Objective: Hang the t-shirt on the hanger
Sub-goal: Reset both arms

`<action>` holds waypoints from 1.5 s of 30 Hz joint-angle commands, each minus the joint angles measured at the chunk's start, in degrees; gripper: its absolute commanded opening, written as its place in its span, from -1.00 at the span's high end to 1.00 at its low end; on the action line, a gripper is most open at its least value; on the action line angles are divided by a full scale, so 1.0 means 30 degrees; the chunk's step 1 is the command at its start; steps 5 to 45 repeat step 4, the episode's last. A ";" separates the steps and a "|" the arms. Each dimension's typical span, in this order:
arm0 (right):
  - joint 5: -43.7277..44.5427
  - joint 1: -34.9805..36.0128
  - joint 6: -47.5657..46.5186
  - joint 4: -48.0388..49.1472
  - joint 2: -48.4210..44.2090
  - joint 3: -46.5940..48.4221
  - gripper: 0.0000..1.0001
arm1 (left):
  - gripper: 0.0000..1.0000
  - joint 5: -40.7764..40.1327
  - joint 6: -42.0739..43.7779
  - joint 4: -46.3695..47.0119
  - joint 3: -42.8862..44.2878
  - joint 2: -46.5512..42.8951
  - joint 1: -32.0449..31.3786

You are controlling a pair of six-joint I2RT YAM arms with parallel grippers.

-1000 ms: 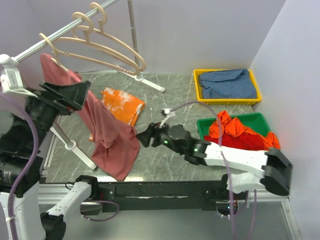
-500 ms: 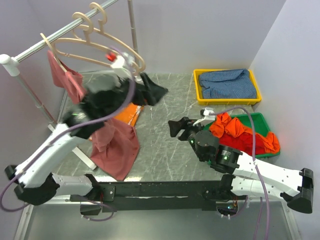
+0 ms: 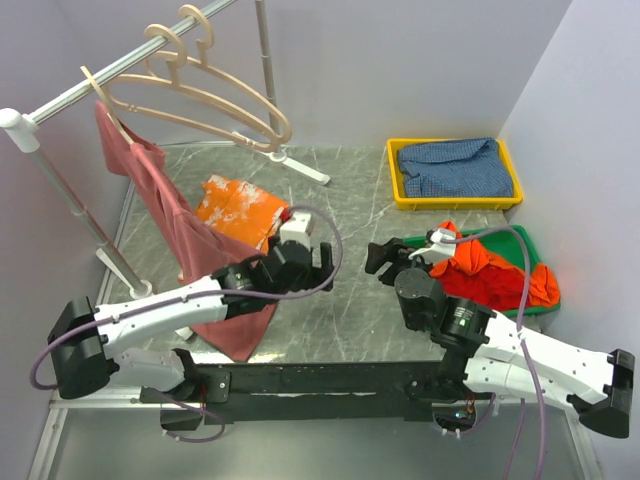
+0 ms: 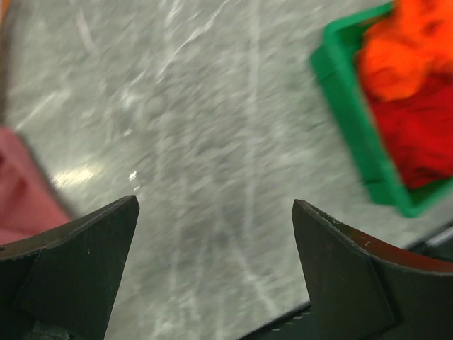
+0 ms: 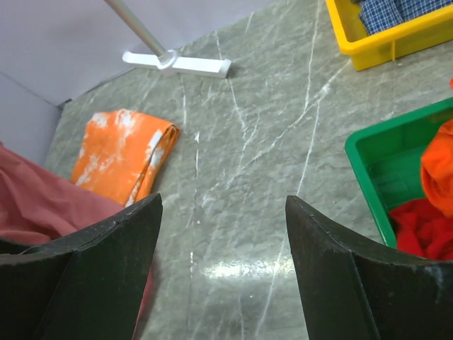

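Note:
The dusty-rose t-shirt (image 3: 178, 232) hangs from the left end of the nearest pale hanger (image 3: 205, 108) on the rail, and its lower part trails onto the table. How it sits on the hanger I cannot tell. My left gripper (image 3: 322, 268) is low over the middle of the table, to the right of the shirt. It stands open (image 4: 216, 205) over bare marble, with the shirt's edge (image 4: 21, 195) at its left. My right gripper (image 3: 384, 257) is open too (image 5: 223, 202), apart from the shirt (image 5: 42, 205), and holds nothing.
An orange cloth with white marks (image 3: 240, 212) lies behind the shirt. A green bin (image 3: 520, 241) with red and orange garments is at the right, with a yellow bin (image 3: 455, 196) holding a blue cloth behind it. The rail's white foot (image 3: 300, 166) rests on the table.
My left arm has swung down from the rail to low over the table's middle. My right arm has drawn back to the right. The shirt now hangs with neither gripper on it.

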 commanded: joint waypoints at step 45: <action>-0.0376 -0.0020 -0.0888 0.0870 0.0050 -0.0012 -0.58 | -0.93 -0.2171 -0.0661 0.1911 -0.0881 -0.1481 -0.0030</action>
